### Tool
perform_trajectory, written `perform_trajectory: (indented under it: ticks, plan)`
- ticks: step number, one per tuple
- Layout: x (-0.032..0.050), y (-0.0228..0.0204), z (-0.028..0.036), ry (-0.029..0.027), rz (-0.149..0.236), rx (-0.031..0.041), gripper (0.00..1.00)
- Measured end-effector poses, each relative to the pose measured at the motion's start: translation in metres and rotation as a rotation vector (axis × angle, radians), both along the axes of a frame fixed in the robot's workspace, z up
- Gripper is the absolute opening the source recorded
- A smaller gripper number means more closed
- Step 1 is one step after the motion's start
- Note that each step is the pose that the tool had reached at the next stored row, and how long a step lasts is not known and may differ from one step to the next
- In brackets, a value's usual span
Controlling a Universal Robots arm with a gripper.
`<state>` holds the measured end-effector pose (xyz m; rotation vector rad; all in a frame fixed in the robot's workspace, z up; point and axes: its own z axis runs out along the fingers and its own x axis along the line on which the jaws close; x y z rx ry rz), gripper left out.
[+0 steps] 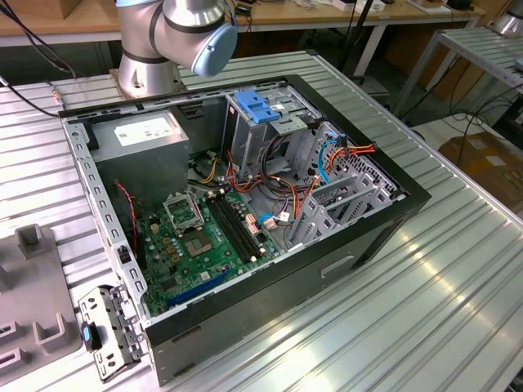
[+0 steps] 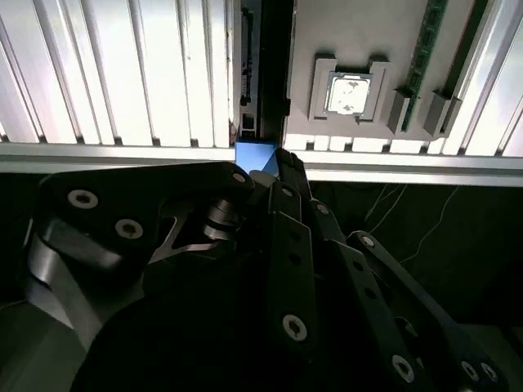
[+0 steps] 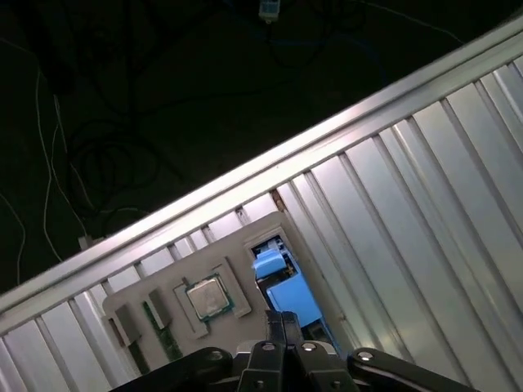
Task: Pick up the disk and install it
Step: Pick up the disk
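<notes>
The disk (image 3: 282, 286) stands on edge in a slot at the end of a grey fixture plate (image 3: 139, 298). Its blue side rail faces the camera in both wrist views, and its dark metal edge (image 2: 265, 73) runs away from the rail. My gripper (image 3: 283, 327) hangs just above the blue rail's near end. Its two black fingers look pressed together with nothing between them. In the second wrist view the gripper (image 2: 282, 175) covers part of the blue rail (image 2: 255, 155). I cannot tell whether the fingers touch the rail.
The fixture plate (image 2: 351, 33) also holds a processor chip (image 2: 350, 92) and a memory stick (image 2: 425, 41). The ribbed table's edge (image 3: 327, 139) runs close by. In the exterior view the open computer case (image 1: 245, 204) lies on its side, with a metal drive cage (image 1: 335, 204), a blue bracket (image 1: 257, 106) and a power supply (image 1: 147, 139).
</notes>
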<state>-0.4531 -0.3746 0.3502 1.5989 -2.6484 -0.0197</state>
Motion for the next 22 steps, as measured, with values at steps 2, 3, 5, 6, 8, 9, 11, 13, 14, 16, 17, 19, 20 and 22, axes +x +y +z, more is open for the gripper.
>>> perform_trajectory:
  ticks: [2, 3, 5, 6, 8, 9, 11, 13, 14, 16, 17, 19, 20, 22]
  plan:
    - [0.0001, 0.0000, -0.0004, -0.0004, 0.046, -0.0001, 0.11]
    - [0.0002, 0.0000, -0.0008, -0.0014, 0.061, -0.0001, 0.11]
    - [0.0001, 0.0000, -0.0018, -0.0074, 0.087, -0.0002, 0.11]
    - [0.0002, 0.0000, -0.0022, -0.0102, 0.102, -0.0003, 0.11]
    - [0.0001, 0.0005, -0.0034, -0.0165, 0.126, -0.0005, 0.24]
    - [0.0001, 0.0005, -0.0043, -0.0193, 0.137, -0.0006, 0.29]
    - [0.0001, 0.0006, -0.0057, -0.0200, 0.179, -0.0003, 0.47]
    - [-0.0004, 0.0006, -0.0073, -0.0222, 0.204, 0.0185, 0.54]
    - [-0.0009, 0.0005, -0.0078, -0.0238, 0.215, 0.0334, 0.54]
    - [-0.0016, 0.0005, -0.0087, -0.0264, 0.241, 0.0634, 0.54]
    - [-0.0021, 0.0005, -0.0093, -0.0276, 0.254, 0.0774, 0.54]
    - [-0.0045, 0.0003, -0.0124, -0.0282, 0.270, 0.0864, 0.54]
    - [-0.0063, 0.0000, -0.0143, -0.0279, 0.275, 0.0865, 0.54]
    - [-0.0093, -0.0011, -0.0190, -0.0279, 0.285, 0.0869, 0.54]
